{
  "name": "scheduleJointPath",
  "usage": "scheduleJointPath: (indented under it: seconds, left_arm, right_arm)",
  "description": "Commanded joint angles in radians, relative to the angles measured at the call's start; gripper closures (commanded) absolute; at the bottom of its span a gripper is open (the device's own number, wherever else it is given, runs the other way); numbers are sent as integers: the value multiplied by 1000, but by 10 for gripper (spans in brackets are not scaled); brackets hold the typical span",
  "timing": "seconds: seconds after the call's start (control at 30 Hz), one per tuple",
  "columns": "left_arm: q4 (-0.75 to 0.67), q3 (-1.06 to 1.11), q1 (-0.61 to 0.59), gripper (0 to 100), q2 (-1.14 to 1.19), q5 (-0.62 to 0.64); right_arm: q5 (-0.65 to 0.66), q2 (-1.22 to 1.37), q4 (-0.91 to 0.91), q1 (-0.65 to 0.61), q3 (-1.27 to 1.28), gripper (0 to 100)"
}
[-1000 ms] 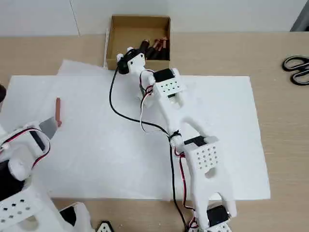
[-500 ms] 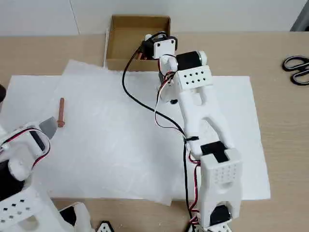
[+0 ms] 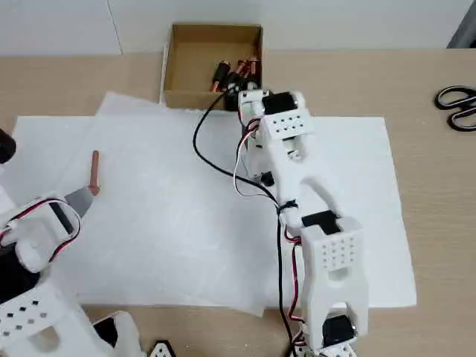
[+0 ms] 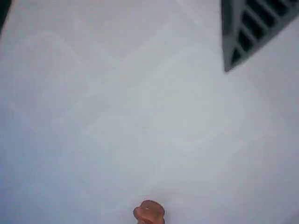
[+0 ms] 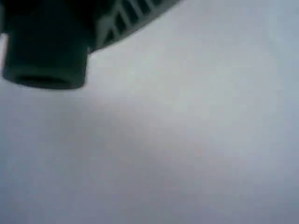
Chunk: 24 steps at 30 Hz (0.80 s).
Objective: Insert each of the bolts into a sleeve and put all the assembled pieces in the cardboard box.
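Leftward, bolt (image 3: 94, 171) on open sheet (image 3: 171, 223).

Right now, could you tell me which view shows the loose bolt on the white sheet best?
The high view: the whole bolt lies on the white sheet. The left wrist view catches just its head at the picture's edge; the right wrist view faces the sheet.

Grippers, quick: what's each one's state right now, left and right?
Left gripper: cannot be told; the copper-coloured bolt lies on the white sheet near it.
Right gripper: cannot be told.
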Motion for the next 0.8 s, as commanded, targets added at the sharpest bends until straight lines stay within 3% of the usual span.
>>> scheduleJointPath:
  seconds: [0.0, 0.13, 0.3, 0.53, 0.6, 0.73, 0.77]
  left_arm:
    - [15, -2, 0, 701, -9, -5]
    - [15, -2, 0, 701, -9, -5]
    - [15, -2, 0, 701, -9, -5]
    - [15, -2, 2, 701, -9, -5]
    - [15, -2, 2, 701, -9, -5]
    - [15, -2, 2, 701, -9, -5]
    - [15, -2, 2, 701, -9, -5]
  right_arm:
    - [12, 28, -27, -1, -5, 894]
    - [12, 81, -41, -1, -5, 890]
    - [12, 110, -38, -1, -5, 808]
    - [12, 107, -35, -2, -6, 806]
    - [28, 113, -36, -2, -6, 827]
    - [38, 110, -38, -2, -6, 998]
    - [38, 107, -33, -2, -6, 982]
